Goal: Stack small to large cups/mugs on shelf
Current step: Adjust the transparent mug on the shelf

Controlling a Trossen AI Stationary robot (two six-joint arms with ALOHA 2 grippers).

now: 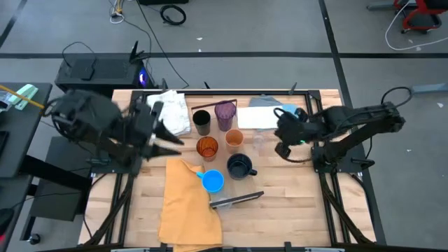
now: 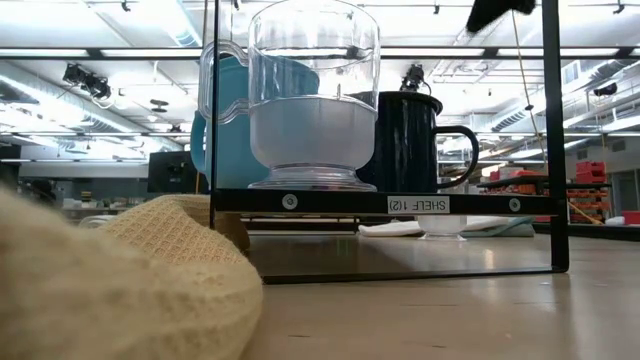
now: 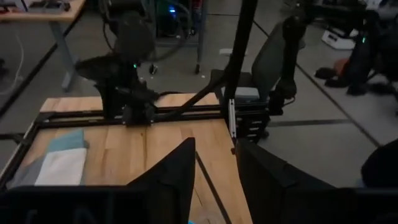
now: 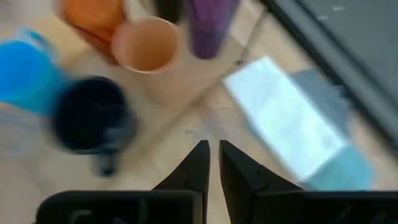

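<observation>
The cups stand bunched mid-table in the high view: black cup (image 1: 201, 121), purple tumbler (image 1: 225, 114), orange tumbler (image 1: 207, 148), peach cup (image 1: 234, 138), navy mug (image 1: 239, 166), blue mug (image 1: 212, 180) and a clear cup (image 1: 259, 143). In the right wrist view the peach cup (image 4: 146, 46) and orange tumbler (image 4: 93, 12) rest on a pale plank (image 4: 186, 87). My left gripper (image 1: 176, 145) (image 3: 214, 158) is open, left of the orange tumbler. My right gripper (image 1: 278, 140) (image 4: 213, 146) is shut, hovering right of the clear cup. Neither holds anything.
A mustard cloth (image 1: 189, 203) lies near the front edge, and a dark flat piece (image 1: 236, 199) sits beside it. A white cloth (image 1: 171, 108) and blue-and-white folded cloths (image 1: 269, 112) lie at the far side. The low view shows a black frame bar (image 2: 400, 204) labelled shelf.
</observation>
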